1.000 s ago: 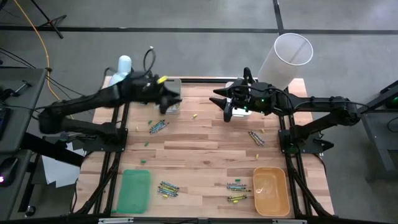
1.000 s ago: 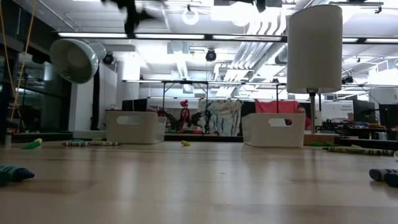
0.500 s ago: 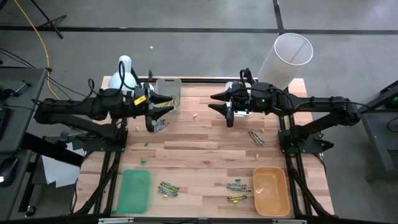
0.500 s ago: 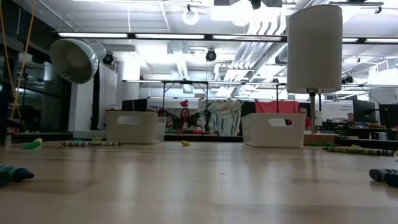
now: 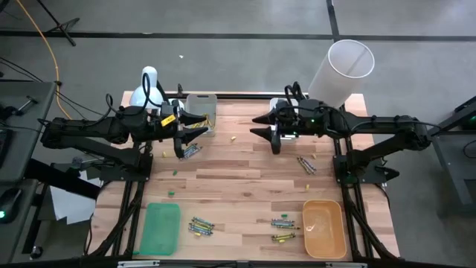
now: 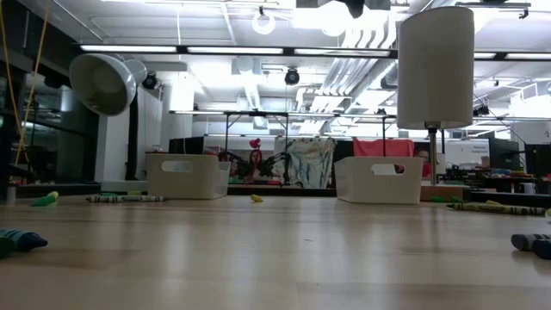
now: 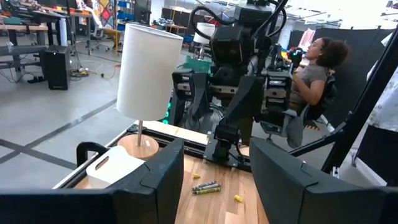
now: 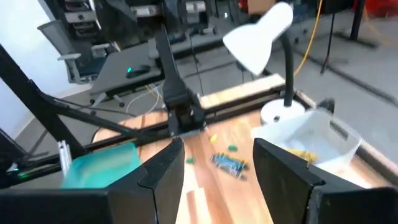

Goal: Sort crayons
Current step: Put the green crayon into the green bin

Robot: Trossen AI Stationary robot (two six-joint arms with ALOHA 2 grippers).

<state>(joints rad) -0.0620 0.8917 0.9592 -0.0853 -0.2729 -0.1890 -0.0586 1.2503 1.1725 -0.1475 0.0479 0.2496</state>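
Crayons lie in small heaps on the wooden table: one (image 5: 189, 152) near the far left, one (image 5: 306, 164) at the right, and three (image 5: 201, 225) (image 5: 282, 222) (image 5: 282, 237) between the green tray (image 5: 161, 228) and the orange tray (image 5: 323, 228). My left gripper (image 5: 195, 130) hovers open, high above the table, beside the far-left white bin (image 5: 201, 112), pointing level toward the right. My right gripper (image 5: 260, 126) hovers open at the far middle, pointing left. In both wrist views the fingers (image 7: 161, 180) (image 8: 155, 180) hold nothing between them.
Yellow crayons lie in the left white bin (image 8: 311, 143). A second white bin (image 6: 379, 179) stands under the right arm. A lamp (image 5: 149, 82) stands at the far left corner, a white-shaded lamp (image 5: 343, 71) at the far right. A person (image 7: 314, 68) sits beyond the table.
My left gripper has drawn back from over the far-left white bin toward the table's left and near side and has risen, leaving the top of the low view. The arm has swung round until it lies level across the table. It then kept still.
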